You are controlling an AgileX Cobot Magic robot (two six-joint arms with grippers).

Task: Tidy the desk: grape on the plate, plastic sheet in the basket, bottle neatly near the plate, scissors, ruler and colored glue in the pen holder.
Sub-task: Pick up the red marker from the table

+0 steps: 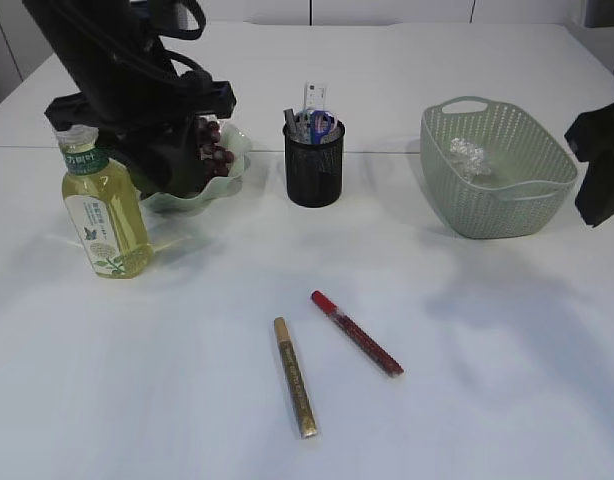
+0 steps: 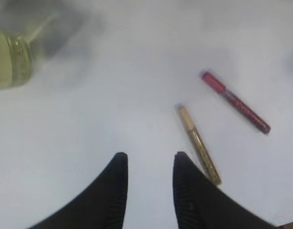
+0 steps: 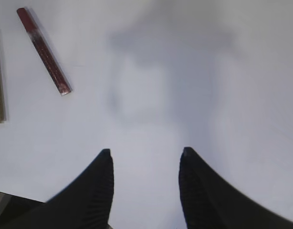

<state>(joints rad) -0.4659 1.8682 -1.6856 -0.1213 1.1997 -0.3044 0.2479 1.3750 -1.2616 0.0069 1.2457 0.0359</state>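
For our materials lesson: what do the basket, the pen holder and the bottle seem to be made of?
Basket: probably moulded plastic, matt pale green, with a regular perforated wall.
Pen holder: looks like black wire mesh, likely metal; its contents show through.
Bottle: clear plastic by its look, glossy, yellowish liquid visible inside, printed label.

Lab-like setup: bare white table (image 1: 487, 350), plain white panels behind, staged props.

Labels: only one, not legible
The bottle (image 1: 104, 212) carries a green-and-white label with print too small to read.
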